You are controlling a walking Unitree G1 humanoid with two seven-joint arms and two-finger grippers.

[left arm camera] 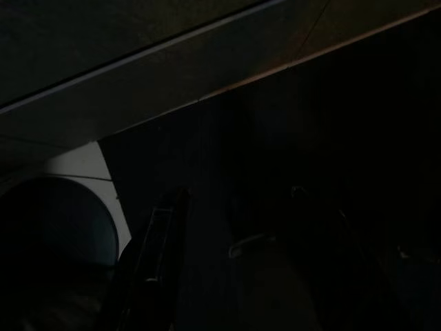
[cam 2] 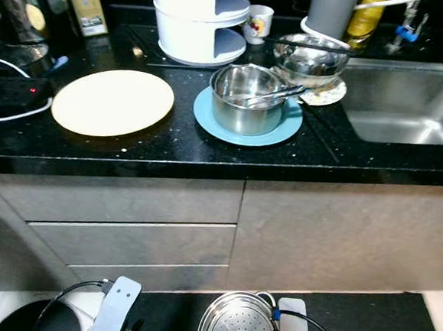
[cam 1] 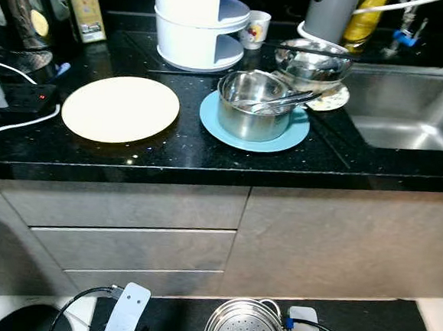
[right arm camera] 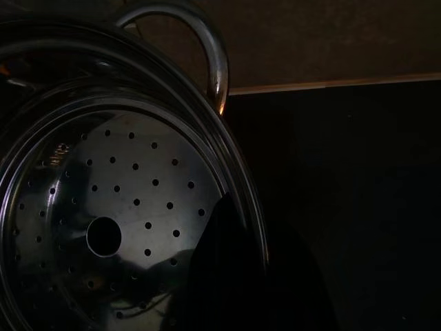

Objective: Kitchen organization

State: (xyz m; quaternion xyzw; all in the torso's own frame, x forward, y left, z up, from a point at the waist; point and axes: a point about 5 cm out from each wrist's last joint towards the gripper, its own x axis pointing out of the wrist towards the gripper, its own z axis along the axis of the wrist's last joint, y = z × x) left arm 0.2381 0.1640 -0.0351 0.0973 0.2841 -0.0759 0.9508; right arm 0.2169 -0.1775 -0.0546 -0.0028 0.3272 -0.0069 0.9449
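A perforated steel steamer tray (cam 1: 244, 330) with a loop handle (right arm camera: 207, 55) hangs low in front of the cabinet, and my right gripper (right arm camera: 238, 276) is shut on its rim. On the black counter, a steel pot (cam 1: 251, 104) with tongs across it stands on a blue plate (cam 1: 289, 139). A cream plate (cam 1: 120, 108) lies to its left. A steel bowl (cam 1: 312, 63) rests on a patterned plate behind the pot. My left arm (cam 1: 127, 309) hangs idle near the floor, its wrist view very dark.
A steel sink (cam 1: 410, 104) lies at the right. A white tiered stand (cam 1: 198, 26), a small cup (cam 1: 255, 28), a yellow tin (cam 1: 84, 5), a kettle (cam 1: 22, 12) and a power strip (cam 1: 19, 100) with cables line the back and left. Grey drawers (cam 1: 131, 243) sit below.
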